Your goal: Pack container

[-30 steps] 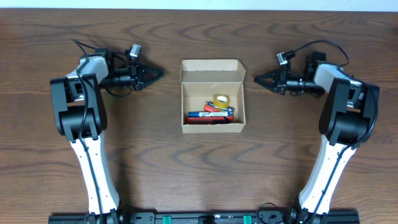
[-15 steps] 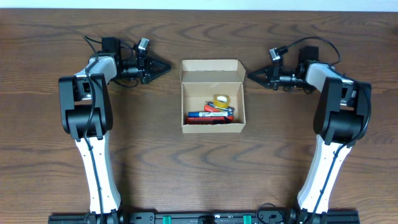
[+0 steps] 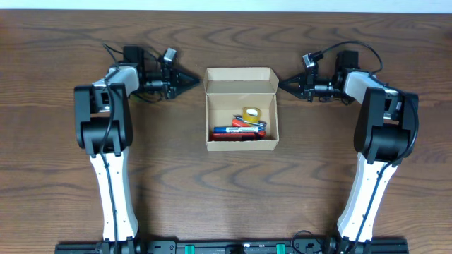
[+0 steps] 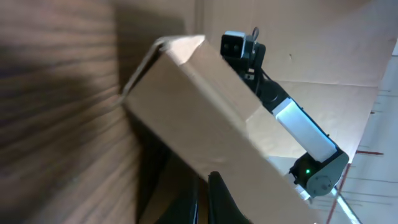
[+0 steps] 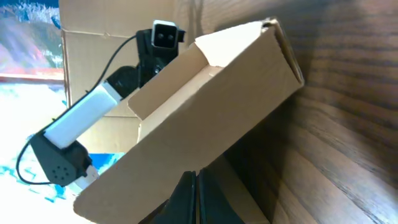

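Note:
The container (image 3: 241,109), a tan cardboard box, sits open at the table's middle with its lid flap (image 3: 239,75) standing up at the back. Inside lie a roll of yellowish tape (image 3: 250,113) and red and blue markers (image 3: 239,130). My left gripper (image 3: 194,79) is shut and empty, its tip just off the box's back left corner. Mirroring it, my right gripper (image 3: 282,83) is shut and empty beside the back right corner. In the left wrist view the box wall (image 4: 205,118) fills the frame above the shut gripper (image 4: 204,180). The right wrist view shows the box (image 5: 205,106) above its shut gripper (image 5: 198,174).
Dark wood table (image 3: 226,190) all round the box. Each wrist view catches the opposite arm beyond the box: the right arm (image 4: 298,124) and the left arm (image 5: 87,118). Cables trail behind both wrists.
Both grippers have moved inward and slightly toward the table's back, closing on the box's two back corners. They stay shut. The box has not moved.

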`<control>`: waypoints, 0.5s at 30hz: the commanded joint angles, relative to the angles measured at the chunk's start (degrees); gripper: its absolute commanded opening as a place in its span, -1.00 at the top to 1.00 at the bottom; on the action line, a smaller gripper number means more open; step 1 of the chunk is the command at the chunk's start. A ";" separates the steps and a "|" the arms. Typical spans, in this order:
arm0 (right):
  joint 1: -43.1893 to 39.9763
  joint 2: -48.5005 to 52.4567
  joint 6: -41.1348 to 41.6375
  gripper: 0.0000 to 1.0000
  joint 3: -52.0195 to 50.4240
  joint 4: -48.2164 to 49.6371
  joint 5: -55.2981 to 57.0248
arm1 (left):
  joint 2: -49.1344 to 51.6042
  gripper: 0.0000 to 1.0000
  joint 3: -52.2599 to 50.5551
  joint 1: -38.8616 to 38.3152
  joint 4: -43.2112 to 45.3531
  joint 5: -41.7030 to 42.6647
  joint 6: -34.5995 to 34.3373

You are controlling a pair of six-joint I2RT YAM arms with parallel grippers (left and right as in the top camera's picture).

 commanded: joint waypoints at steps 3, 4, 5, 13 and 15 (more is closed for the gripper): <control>0.48 1.97 2.08 0.97 -0.04 0.02 -0.68 | 2.84 0.88 0.07 -1.07 -0.15 1.22 -0.31; 0.48 1.97 2.86 0.97 -0.04 0.13 -0.44 | 2.84 0.88 0.09 -1.16 -0.02 1.22 -0.31; 0.48 1.97 4.31 0.97 -0.04 0.20 0.76 | 2.84 0.88 0.09 -1.27 0.33 1.22 -0.52; 1.44 3.43 7.85 0.97 -0.04 1.44 1.97 | 2.84 0.88 0.09 -1.36 0.46 1.22 -0.74; 1.97 3.98 8.68 0.98 -0.04 2.40 1.31 | 2.84 0.88 0.09 -1.36 0.46 1.22 -0.79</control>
